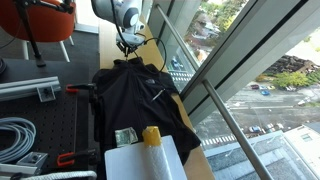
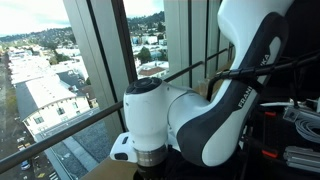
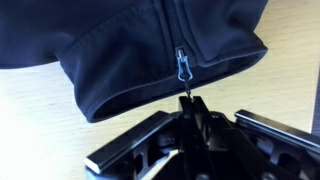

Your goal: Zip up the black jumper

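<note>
Where the rumpled black cloth jumper [image 3: 120, 50] ends at its collar, we see the black metal gripper [image 3: 188, 104] pinched shut, seemingly on the small grey zip pull [image 3: 181, 65].

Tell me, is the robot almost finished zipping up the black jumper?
Almost, it seems. Done: in the wrist view the zip on the black jumper looks closed right up to the zip pull, which sits at the cloth's edge. In hand: the gripper is shut on the pull's tip. Left: probably only letting go and backing off. The zip's far end is not in that view.
</note>
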